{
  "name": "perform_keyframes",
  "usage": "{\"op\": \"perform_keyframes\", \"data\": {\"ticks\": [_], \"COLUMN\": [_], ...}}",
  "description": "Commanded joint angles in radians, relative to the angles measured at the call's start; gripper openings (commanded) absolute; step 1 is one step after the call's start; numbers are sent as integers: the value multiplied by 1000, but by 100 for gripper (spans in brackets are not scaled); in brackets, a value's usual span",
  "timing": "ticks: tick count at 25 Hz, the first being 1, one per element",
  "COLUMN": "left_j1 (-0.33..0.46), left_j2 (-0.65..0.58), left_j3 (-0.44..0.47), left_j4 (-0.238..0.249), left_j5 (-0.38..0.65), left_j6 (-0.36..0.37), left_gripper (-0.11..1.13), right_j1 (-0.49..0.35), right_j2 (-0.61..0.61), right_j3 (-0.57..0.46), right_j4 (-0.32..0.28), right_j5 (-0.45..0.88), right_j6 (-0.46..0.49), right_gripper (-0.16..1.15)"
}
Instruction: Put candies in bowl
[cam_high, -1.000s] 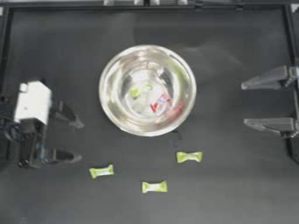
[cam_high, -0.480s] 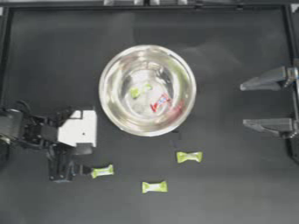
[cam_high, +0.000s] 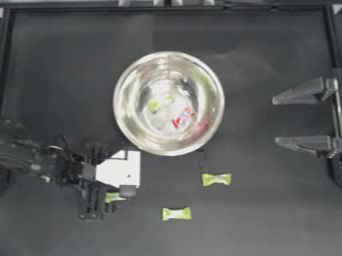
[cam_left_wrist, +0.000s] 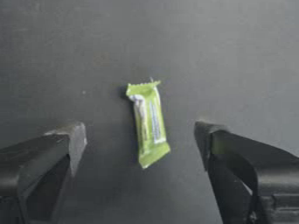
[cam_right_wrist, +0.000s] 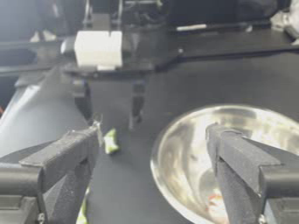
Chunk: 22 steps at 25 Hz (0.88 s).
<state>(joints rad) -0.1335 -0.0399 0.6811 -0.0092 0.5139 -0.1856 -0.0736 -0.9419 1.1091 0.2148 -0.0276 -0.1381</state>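
Note:
The silver bowl (cam_high: 137, 80) sits mid-table and holds a yellow-green candy (cam_high: 159, 103) and a red candy (cam_high: 184, 117). Three yellow-green candies lie on the table in front of it: one at the right (cam_high: 216, 179), one nearest the front edge (cam_high: 176, 213), and one at the left (cam_high: 117, 197). My left gripper (cam_high: 107, 200) is open and straddles that left candy (cam_left_wrist: 149, 124), which lies flat between the jaws without touching them. My right gripper (cam_high: 277, 122) is parked open at the right edge. Its wrist view shows the bowl (cam_right_wrist: 175, 148) and the same candy (cam_right_wrist: 111, 142).
The dark table has a raised black frame (cam_high: 167, 7) along its back and sides. The left arm (cam_high: 40, 162) reaches in low from the left edge. Bare table lies between the bowl and the right gripper.
The left arm has swung from the left edge toward the front middle and come down over the leftmost candy. Candies and bowl have not moved; the right arm has shifted slightly left.

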Motion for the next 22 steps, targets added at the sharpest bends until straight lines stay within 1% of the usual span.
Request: {"op": "perform_keyframes", "data": {"ticks": [1, 5, 11, 13, 15, 18, 20, 21, 22], "left_j1": [-8, -9, -17, -21, -26, -37, -51, -55, -60], "left_j2": [18, 66, 104, 117, 124, 141, 152, 156, 158], "left_j3": [-26, -35, -52, -60, -69, -86, -95, -101, -104], "left_j4": [5, 6, 8, 11, 11, 11, 12, 17, 17], "left_j5": [-2, -2, -2, -2, 3, 57, 91, 98, 104], "left_j6": [-17, -31, -37, -37, -38, -38, -38, -37, -37], "left_gripper": [102, 102, 101, 98, 89, 60, 45, 42, 42], "right_j1": [2, 2, 2, 2, 2, 2, 2, 2, 2], "right_j2": [9, 9, 9, 9, 9, 9, 9, 9, 9], "right_j3": [-11, -11, -11, -11, -11, -11, -11, -11, -11], "right_j4": [5, 5, 5, 5, 5, 6, 5, 5, 5], "right_j5": [-8, -6, -8, -6, -8, -8, -8, -8, -9], "right_j6": [-2, 0, 0, 0, 0, 0, 0, 0, 0], "right_gripper": [99, 99, 99, 99, 99, 99, 99, 99, 99]}}
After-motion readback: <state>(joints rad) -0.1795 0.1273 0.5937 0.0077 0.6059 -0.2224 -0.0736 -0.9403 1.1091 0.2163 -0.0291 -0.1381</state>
